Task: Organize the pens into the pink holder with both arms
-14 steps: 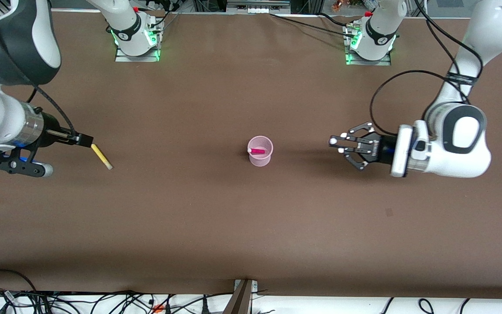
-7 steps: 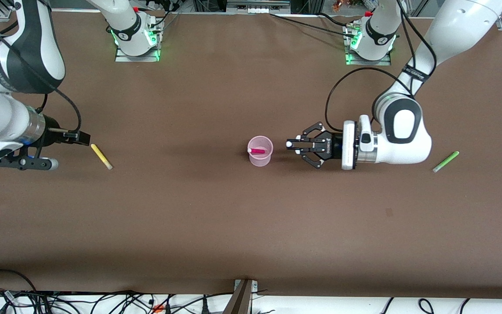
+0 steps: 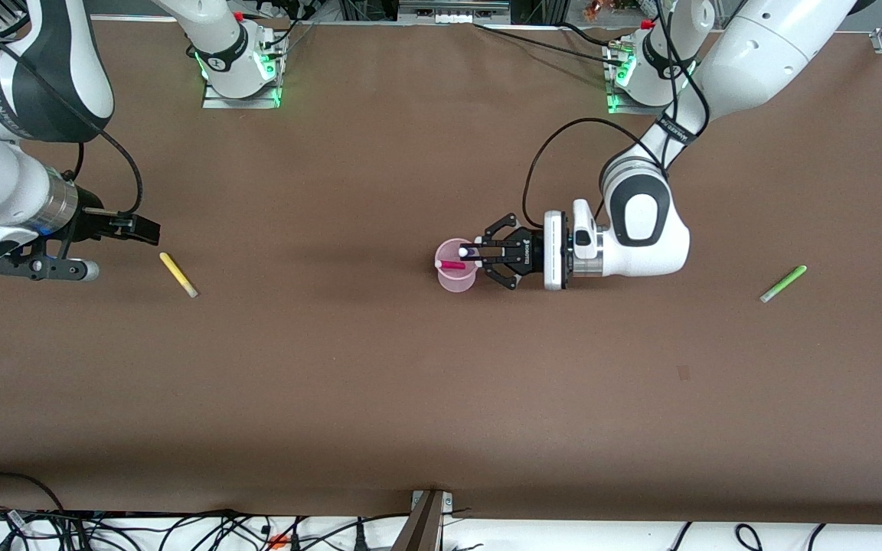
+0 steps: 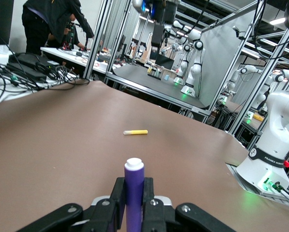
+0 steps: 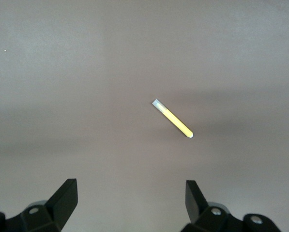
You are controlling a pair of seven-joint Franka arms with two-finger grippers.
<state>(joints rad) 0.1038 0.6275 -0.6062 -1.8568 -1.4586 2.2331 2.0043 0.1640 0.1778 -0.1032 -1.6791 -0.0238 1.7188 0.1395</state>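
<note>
My left gripper is shut on the purple pen, holding it level, with its white tip over the rim of the pink holder. The left wrist view shows the purple pen pinched between both fingers. The magenta pen lies inside the holder. The yellow pen lies on the table toward the right arm's end. My right gripper is open and empty, above the table beside that pen. The yellow pen shows ahead of the spread fingers. The green pen lies toward the left arm's end.
The brown table carries only the holder and the pens. The two arm bases stand along the edge farthest from the front camera. Cables hang along the edge nearest to it. The yellow pen also shows in the left wrist view.
My left gripper has carried the purple pen across the table to the holder's rim, uncovering the green pen. My right gripper has drawn back a little from the yellow pen's end.
</note>
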